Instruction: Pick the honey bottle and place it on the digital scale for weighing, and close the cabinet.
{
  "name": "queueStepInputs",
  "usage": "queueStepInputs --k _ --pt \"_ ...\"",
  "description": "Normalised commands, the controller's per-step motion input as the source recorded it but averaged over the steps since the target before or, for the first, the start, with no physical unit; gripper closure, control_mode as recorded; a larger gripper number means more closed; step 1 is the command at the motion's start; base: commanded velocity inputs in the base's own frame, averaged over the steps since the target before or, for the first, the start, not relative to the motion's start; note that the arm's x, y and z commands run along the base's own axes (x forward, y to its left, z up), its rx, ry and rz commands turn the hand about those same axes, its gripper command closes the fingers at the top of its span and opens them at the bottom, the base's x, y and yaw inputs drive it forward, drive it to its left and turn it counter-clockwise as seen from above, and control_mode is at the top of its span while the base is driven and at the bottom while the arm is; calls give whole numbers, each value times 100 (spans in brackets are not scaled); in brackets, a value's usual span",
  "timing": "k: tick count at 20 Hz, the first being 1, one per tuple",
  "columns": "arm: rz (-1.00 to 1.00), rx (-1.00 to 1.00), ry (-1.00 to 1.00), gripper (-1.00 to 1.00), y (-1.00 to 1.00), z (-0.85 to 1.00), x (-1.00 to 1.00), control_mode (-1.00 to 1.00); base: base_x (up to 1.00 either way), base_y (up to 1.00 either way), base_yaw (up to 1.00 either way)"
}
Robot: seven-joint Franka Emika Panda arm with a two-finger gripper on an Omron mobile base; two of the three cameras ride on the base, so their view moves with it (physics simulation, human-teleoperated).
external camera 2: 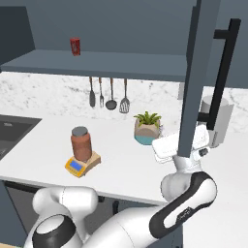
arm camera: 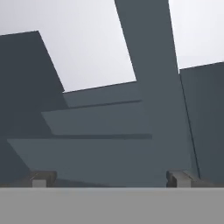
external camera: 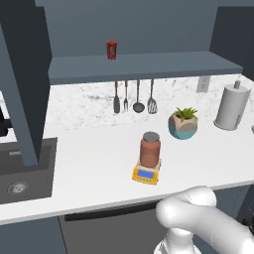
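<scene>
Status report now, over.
Gripper open, empty, facing the cabinet. Honey bottle upright on the scale. Cabinet doors open. Nothing in the way.

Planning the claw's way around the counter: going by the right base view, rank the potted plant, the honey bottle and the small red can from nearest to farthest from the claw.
1. Green potted plant in its teal and white pot: just left of the claw, at the open cabinet door.
2. Reddish-brown honey bottle with grey lid: farther left, standing on the orange-yellow digital scale.
3. Small red can: up on the shelf, far left.

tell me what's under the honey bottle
The honey bottle stands on the digital scale, whose blue display shows in front. The weighing plate beneath it is covered.
</scene>
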Motion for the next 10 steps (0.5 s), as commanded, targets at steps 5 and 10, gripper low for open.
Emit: queueStepInputs --k 5,10 --pt "0 14 14 -100 -80 -1 20 -100 0 0 0" --pt "0 14 16 -100 -84 -3 25 -100 0 0 0"
